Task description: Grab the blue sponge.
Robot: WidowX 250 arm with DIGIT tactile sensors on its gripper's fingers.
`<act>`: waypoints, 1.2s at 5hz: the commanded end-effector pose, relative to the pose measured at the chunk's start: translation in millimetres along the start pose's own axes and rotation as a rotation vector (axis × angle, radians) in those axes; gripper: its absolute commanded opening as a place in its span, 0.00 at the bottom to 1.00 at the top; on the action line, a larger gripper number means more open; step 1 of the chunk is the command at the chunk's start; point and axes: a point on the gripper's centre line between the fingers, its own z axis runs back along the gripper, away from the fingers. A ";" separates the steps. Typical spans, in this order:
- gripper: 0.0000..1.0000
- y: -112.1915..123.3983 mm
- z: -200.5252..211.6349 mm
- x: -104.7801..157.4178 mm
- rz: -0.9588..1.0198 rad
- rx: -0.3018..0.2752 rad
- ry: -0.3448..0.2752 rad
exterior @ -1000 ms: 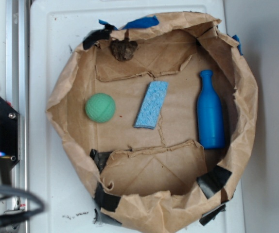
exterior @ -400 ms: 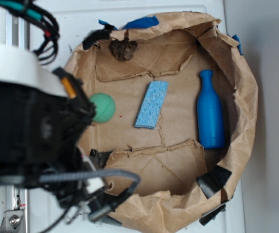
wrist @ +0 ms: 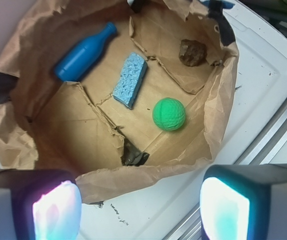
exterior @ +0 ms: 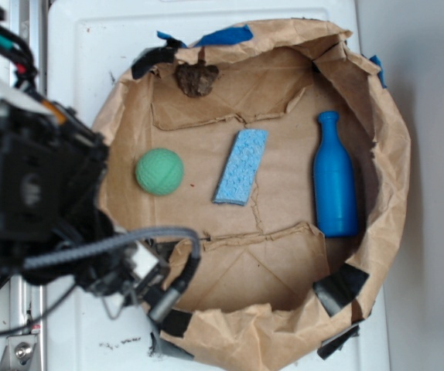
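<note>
We see a white table (exterior: 83,69) carrying a shallow brown paper bag (exterior: 388,201), its rolled rim patched with black tape and blue tape scraps (exterior: 226,35). In the wrist view the gripper (wrist: 138,205) fills the bottom edge, its two fingers (wrist: 48,205) set wide apart with nothing between them, hanging over the white surface just outside the bag's near rim. Past that rim, in the middle of the frame, we find a green ball (wrist: 169,114). Just up and left of it lies the blue sponge (wrist: 130,80), flat on the bag floor, apart from everything else. Farther, toward the upper left, a blue bottle (wrist: 83,52) lies on its side, and at upper right sits a brown lump (wrist: 192,52). In the exterior view the arm (exterior: 36,193) crowds the left of the frame, with the sponge at centre.
</note>
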 end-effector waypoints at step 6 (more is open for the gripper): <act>1.00 -43.6 -77.4 81.6 0.035 0.020 0.049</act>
